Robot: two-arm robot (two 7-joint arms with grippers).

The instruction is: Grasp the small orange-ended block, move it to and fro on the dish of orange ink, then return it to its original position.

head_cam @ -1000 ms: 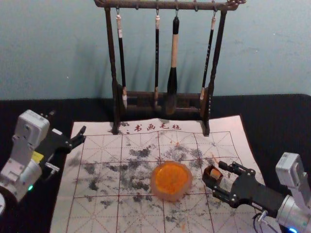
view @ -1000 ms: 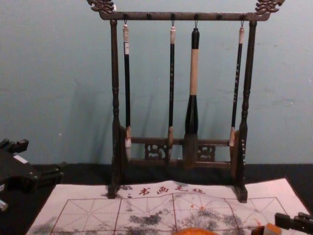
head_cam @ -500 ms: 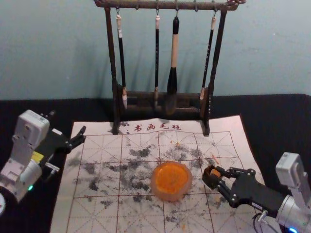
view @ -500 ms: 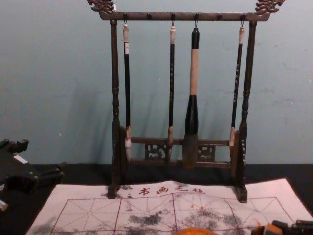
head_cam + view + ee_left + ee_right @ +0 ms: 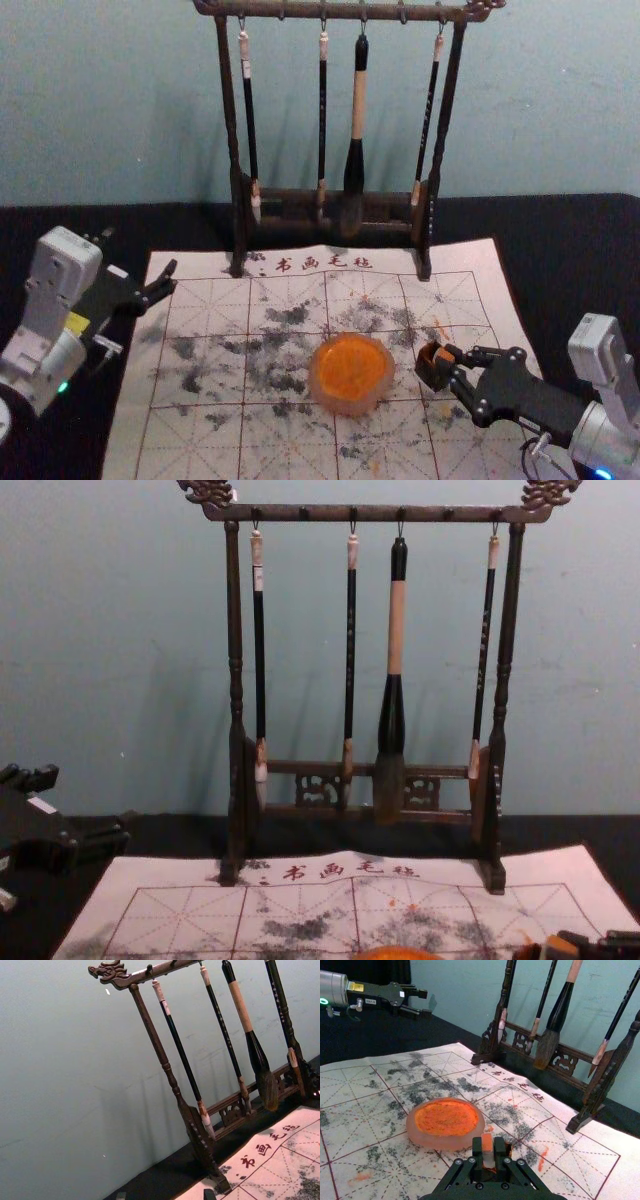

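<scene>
One pale gridded sheet (image 5: pixel 200 440) spans the head view's lower middle. Upper middle stands the rack (image 5: pixel 300 11) with four brushes (image 5: pixel 355 165) hanging. The left gripper (image 5: pixel 140 255) is parked at left, fingers spread; the right gripper (image 5: pixel 448 362) reaches in at lower right. Between them sits the orange ink dish (image 5: pixel 350 370), then the dark box (image 5: pixel 430 372) and, pinched upright in the right fingers beside it, the orange-ended block (image 5: pixel 487 1142).

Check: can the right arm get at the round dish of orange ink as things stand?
Probably yes: right gripper, shut on the small orange-ended white block, is near the dish. The small dark box stands between, so lift first.
</scene>
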